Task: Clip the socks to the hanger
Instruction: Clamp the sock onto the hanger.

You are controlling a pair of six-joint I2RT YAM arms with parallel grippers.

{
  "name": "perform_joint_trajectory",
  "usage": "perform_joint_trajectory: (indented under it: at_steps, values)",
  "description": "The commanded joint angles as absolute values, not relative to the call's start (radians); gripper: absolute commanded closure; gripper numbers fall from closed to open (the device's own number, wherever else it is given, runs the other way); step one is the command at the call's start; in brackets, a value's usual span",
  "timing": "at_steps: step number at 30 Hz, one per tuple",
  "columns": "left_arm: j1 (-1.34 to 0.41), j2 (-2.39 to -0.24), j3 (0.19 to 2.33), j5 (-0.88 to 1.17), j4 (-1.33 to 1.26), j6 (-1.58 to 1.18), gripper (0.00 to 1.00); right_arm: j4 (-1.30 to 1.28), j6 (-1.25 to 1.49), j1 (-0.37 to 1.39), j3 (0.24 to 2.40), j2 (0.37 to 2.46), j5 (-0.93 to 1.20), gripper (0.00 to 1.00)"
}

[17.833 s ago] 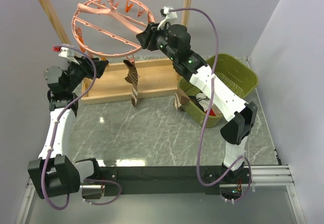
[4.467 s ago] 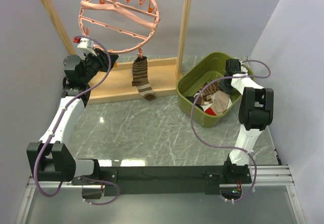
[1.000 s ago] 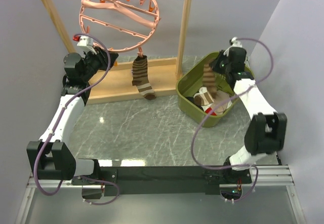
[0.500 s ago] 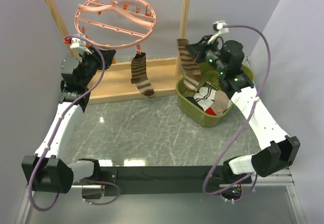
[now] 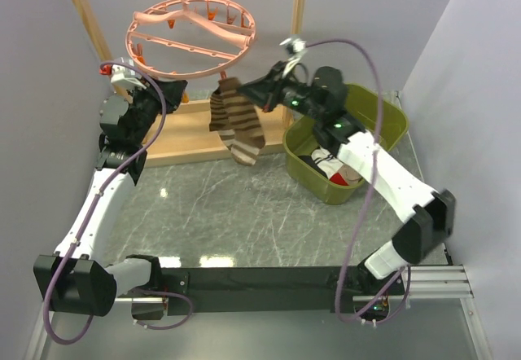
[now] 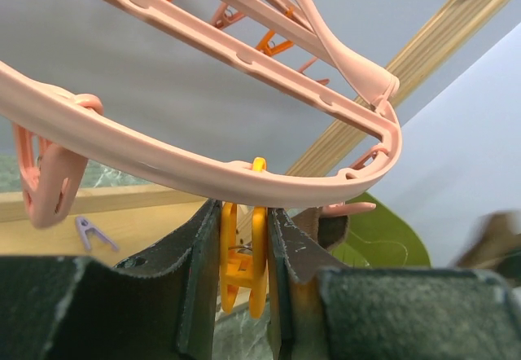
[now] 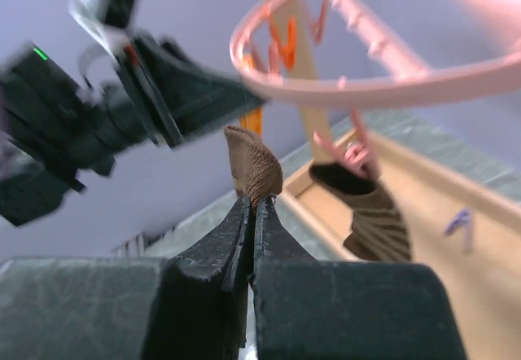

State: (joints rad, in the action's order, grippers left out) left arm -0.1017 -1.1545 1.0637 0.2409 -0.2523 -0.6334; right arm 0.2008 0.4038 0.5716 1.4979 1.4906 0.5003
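The salmon-pink ring hanger (image 5: 191,38) hangs by its hook from the rack's top bar. One brown striped sock (image 5: 218,114) hangs clipped at the ring's near rim. My left gripper (image 5: 172,91) is at the ring's lower-left rim. In the left wrist view it (image 6: 242,213) is shut on an orange clip (image 6: 242,262) under the rim (image 6: 203,173). My right gripper (image 5: 254,90) holds a second striped sock (image 5: 248,128) right beside the clipped one. The right wrist view shows it (image 7: 252,201) pinching that sock's cuff (image 7: 252,164), with the clipped sock (image 7: 374,213) behind.
The light wooden rack frame (image 5: 299,34) stands at the back, its base board (image 5: 183,136) on the marble table. A green bin (image 5: 387,120) with other socks (image 5: 338,169) sits to the right. A lilac clip (image 6: 91,231) lies on the base board.
The right arm has swung left from above the bin, carrying the striped sock up beside the clipped sock under the ring. The left gripper stays shut on its clip.
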Motion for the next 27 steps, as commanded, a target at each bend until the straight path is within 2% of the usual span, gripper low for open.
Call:
perform_joint_trajectory:
  at_steps: [1,10,27]
  values:
    - [-0.104,-1.135,1.065,0.227,-0.336,-0.664,0.78,0.284,0.423,0.606,1.526,1.590,0.560,1.00]
    - [-0.103,-1.141,1.072,0.261,-0.356,-0.663,0.78,0.343,0.324,0.681,1.555,1.715,0.503,1.00]
    - [-0.103,-1.155,1.060,0.356,-0.428,-0.634,0.78,0.405,0.439,0.686,1.718,1.876,0.650,1.00]
